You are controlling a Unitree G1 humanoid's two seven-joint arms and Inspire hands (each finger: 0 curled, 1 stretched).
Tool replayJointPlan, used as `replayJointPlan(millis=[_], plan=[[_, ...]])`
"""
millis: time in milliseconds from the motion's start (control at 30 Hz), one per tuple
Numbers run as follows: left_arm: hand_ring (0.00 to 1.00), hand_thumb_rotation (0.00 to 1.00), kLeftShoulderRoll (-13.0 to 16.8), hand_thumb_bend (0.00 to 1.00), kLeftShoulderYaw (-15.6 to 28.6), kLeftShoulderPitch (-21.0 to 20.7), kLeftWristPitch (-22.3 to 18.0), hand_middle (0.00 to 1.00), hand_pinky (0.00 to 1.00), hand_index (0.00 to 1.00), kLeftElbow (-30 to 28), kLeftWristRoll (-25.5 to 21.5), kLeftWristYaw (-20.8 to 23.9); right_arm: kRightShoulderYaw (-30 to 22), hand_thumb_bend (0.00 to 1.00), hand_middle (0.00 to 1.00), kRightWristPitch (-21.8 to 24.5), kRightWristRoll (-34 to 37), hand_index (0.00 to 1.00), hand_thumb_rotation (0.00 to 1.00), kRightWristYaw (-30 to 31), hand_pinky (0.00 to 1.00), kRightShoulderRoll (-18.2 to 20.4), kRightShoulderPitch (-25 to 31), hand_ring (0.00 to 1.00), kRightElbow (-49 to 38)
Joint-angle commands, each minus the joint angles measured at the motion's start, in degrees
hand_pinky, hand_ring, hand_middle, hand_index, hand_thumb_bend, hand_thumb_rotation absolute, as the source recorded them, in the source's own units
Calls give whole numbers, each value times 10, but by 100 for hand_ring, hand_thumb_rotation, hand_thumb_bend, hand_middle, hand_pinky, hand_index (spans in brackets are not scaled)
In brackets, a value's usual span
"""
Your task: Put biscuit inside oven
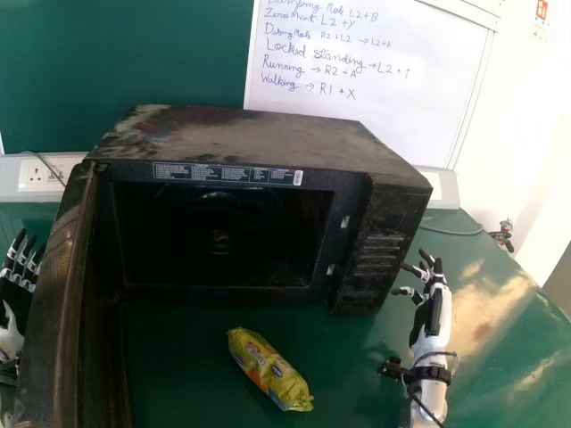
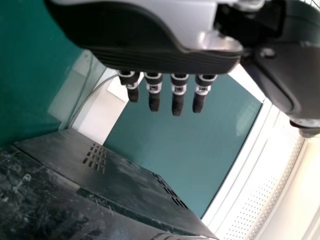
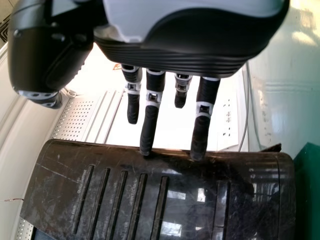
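The biscuit (image 1: 270,370), sealed in a yellow-green packet, is laid slantwise on the green surface (image 1: 508,357), just in front of the oven (image 1: 268,138), its farther end pointed toward the left. The oven's dark cavity is exposed, and its door (image 1: 58,294) is swung wide open along the left side. On the right, the right hand (image 1: 430,325) is held beside the oven's control-panel side, its fingers extended and spread, with nothing grasped; whether the oven is touched by them cannot be told. The left hand (image 1: 13,290) is partly seen at the left edge, beyond the open door; its fingers are likewise held out straight, with nothing gripped. Behind the oven, a whiteboard (image 1: 357,116) covered in handwriting is mounted, and a wall socket (image 1: 40,171) is set to the left.
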Motion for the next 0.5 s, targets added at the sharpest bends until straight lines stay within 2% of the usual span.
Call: replayJointPlan(millis=[0, 133, 333, 467], plan=[[69, 0, -24, 11, -1, 21, 0, 78, 67, 90, 18, -3, -2, 0, 82, 58, -16, 7, 84, 92, 19, 32, 20, 38, 47, 22], [70, 0, -22, 10, 0, 21, 3, 79, 68, 90, 18, -5, -4, 3, 87, 59, -36, 2, 83, 94, 33, 35, 16, 40, 48, 29], [69, 0, -23, 10, 0, 21, 0, 78, 62, 90, 21, -5, -4, 6, 92, 58, -82, -13, 80, 94, 32, 33, 12, 39, 46, 45], [68, 0, -23, 11, 0, 22, 1, 77, 65, 90, 20, -4, -1, 3, 93, 57, -105, -14, 78, 92, 31, 33, 14, 38, 45, 54]])
